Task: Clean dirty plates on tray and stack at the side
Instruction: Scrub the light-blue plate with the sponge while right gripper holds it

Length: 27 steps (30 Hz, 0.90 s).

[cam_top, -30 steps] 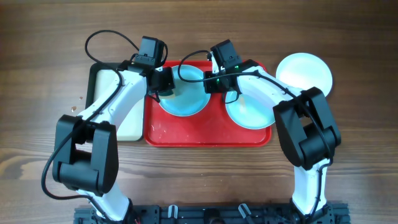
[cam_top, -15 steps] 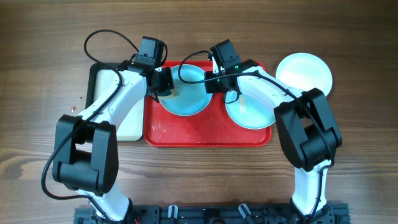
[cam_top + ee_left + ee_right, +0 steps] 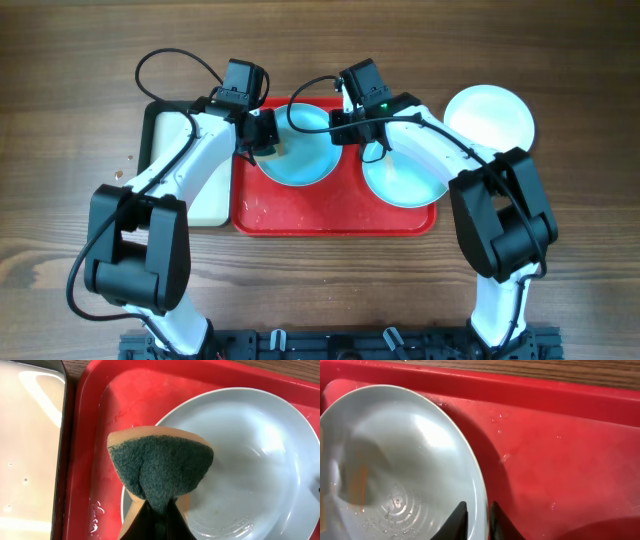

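Two pale aqua plates lie on the red tray (image 3: 330, 212): one at its left-centre (image 3: 300, 160), one at its right (image 3: 405, 180). A white plate (image 3: 490, 115) rests on the table beside the tray's right end. My left gripper (image 3: 159, 510) is shut on a green-and-orange sponge (image 3: 160, 465) that sits over the left rim of the left-centre plate (image 3: 245, 460). My right gripper (image 3: 477, 519) straddles that plate's right rim (image 3: 395, 460), one finger inside and one outside, slightly open. Water drops lie in the plate and on the tray (image 3: 560, 450).
A black-rimmed tray with a cream inside (image 3: 195, 180) lies against the red tray's left side (image 3: 30, 435). Both arms reach in from the near edge and meet over the tray's far half. Bare wooden table surrounds everything.
The right arm's elbow has shifted slightly to the right and its gripper nudged a little toward the far edge. The left arm, sponge and plates look unmoved.
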Each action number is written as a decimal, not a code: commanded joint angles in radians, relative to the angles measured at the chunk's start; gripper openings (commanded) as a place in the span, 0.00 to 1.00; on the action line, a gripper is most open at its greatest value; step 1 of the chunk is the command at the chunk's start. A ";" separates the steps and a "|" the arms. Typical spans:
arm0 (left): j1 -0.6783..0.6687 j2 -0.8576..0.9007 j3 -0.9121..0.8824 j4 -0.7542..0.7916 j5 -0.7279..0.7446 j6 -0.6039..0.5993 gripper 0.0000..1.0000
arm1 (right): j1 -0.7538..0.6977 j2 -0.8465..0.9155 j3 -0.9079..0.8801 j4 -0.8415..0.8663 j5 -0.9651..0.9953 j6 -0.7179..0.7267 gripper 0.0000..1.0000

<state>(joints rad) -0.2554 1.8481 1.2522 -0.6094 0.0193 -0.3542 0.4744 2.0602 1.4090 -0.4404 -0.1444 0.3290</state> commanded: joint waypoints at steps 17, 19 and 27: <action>-0.007 0.007 0.006 0.000 -0.017 0.010 0.04 | 0.006 0.012 -0.010 -0.018 0.013 -0.011 0.10; -0.007 0.007 0.006 0.000 -0.017 0.010 0.04 | 0.006 0.012 -0.010 -0.027 0.013 -0.010 0.10; -0.007 0.007 0.006 0.000 -0.017 0.010 0.04 | 0.006 0.024 -0.010 -0.033 0.013 0.013 0.10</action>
<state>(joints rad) -0.2554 1.8481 1.2522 -0.6098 0.0193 -0.3542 0.4751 2.0605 1.4090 -0.4694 -0.1337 0.3275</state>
